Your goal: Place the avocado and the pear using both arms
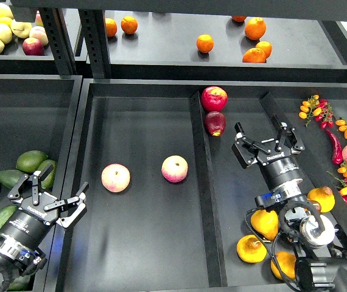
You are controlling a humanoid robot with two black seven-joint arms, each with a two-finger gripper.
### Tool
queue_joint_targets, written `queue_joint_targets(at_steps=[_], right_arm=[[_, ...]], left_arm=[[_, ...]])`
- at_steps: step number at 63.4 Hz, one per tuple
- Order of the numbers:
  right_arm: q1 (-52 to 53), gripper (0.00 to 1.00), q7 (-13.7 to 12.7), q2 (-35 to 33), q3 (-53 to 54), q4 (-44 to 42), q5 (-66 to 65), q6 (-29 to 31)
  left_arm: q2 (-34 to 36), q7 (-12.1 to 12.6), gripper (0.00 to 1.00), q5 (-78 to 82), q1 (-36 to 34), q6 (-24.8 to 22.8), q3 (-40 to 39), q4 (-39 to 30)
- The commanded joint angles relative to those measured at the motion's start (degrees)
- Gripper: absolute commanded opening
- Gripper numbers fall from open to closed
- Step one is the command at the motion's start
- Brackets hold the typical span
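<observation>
Several glossy green avocados lie in the left bin, just beyond and beside my left gripper; I cannot tell which one is the task's avocado. My left gripper is open and empty over the wall between the left bin and the middle bin. Several yellow-orange pears lie in the right compartment near my right arm. One pear shows a brown patch near its top. My right gripper is open and empty, farther back in that compartment, apart from the pears.
Two pink peaches lie in the middle compartment. Two red apples sit by the divider. Oranges and yellow apples are on the upper shelf. Small tomatoes and a chilli lie at the right.
</observation>
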Motion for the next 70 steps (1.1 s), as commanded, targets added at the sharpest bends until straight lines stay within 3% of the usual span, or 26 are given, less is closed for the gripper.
queue_joint_targets(at_steps=[1, 7, 12, 26, 70], right_arm=[[-5.3, 1.00, 4.8, 0.0, -0.1, 6.3, 0.1, 0.0], [-8.7, 1.00, 14.3, 0.0, -0.7, 7.6, -1.0, 0.1], [-10.3, 1.00, 17.4, 0.0, -0.7, 7.7, -1.2, 0.1], [-15.7, 1.00, 17.2, 0.0, -5.4, 7.8, -1.1, 1.8], [-15.7, 1.00, 16.1, 0.0, -11.9, 8.6, -1.1, 2.5]], left_arm=[[0.0, 0.0, 0.99, 0.0, 0.0, 0.0, -0.1, -0.1], [0.0, 0.0, 0.99, 0.0, 0.0, 0.0, -0.2, -0.2], [0.0, 0.0, 0.99, 0.0, 0.0, 0.0, -0.2, -0.3], [0.0, 0.0, 0.99, -0.1, 0.0, 0.0, -0.3, -1.5], [0.0, 0.0, 0.99, 0.0, -2.4, 0.0, -1.0, -3.9]])
